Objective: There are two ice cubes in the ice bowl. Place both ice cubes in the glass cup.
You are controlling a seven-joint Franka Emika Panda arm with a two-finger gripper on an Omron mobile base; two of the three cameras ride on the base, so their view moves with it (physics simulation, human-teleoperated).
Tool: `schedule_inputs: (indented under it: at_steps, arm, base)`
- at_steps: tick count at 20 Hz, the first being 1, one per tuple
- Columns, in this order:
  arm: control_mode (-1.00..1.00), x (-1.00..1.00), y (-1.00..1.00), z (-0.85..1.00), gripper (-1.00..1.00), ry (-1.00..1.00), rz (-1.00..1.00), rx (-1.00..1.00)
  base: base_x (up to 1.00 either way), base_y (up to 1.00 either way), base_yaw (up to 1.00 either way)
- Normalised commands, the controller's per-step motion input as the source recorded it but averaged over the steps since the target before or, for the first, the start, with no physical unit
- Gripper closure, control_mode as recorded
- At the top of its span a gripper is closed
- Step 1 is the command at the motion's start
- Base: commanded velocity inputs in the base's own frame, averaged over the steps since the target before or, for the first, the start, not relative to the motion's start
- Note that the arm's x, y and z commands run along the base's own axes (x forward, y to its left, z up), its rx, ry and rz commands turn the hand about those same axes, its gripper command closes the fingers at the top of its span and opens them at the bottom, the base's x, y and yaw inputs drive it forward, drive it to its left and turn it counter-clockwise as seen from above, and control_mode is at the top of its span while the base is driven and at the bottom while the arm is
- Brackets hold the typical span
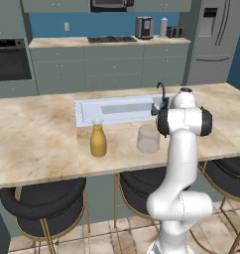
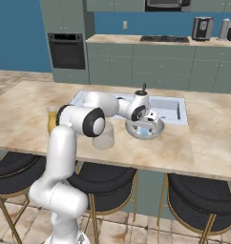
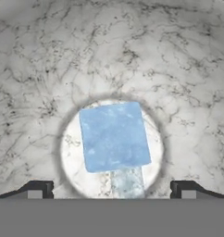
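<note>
Stools (image 2: pixel 108 183) with black seats sit nearest, tucked under the marble counter (image 2: pixel 203 143). On the counter near the front edge there's the glass cup (image 2: pixel 104 138), upright, with a yellow bottle (image 1: pixel 97 141) a bit off to one side of it. Just past the cup sits the ice bowl (image 2: pixel 157 131), and the end effector (image 2: pixel 147 125) is dipped right down into it, fingers spread wide apart and gripping nothing. From the hand view, one ice cube (image 3: pixel 115 136) lies flat on the pale round bottom of the bowl, right between the two fingertips (image 3: pixel 37 190), and a second ice cube (image 3: pixel 127 183) peeks out from under its lower edge. Behind the bowl is the sink (image 2: pixel 172 108) with its dark faucet (image 1: pixel 160 92). Farther back there's the oven (image 2: pixel 66 51) and a fridge (image 1: pixel 216 39).
</note>
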Motion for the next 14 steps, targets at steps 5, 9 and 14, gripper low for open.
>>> schedule_inputs:
  at_steps: [5, 9, 14]
  arm:
    - [-1.0, 0.11, -0.07, -0.1, -1.0, 0.0, 0.0, 0.0]
    - [-1.0, 0.07, 0.0, -0.17, -1.0, 0.0, 0.0, 0.0]
    - [-1.0, 0.11, 0.0, -0.18, -1.0, 0.0, 0.0, 0.0]
  base:
    - [0.0, 0.0, 0.0]
    - [0.0, 0.0, 0.0]
    - [0.0, 0.0, 0.0]
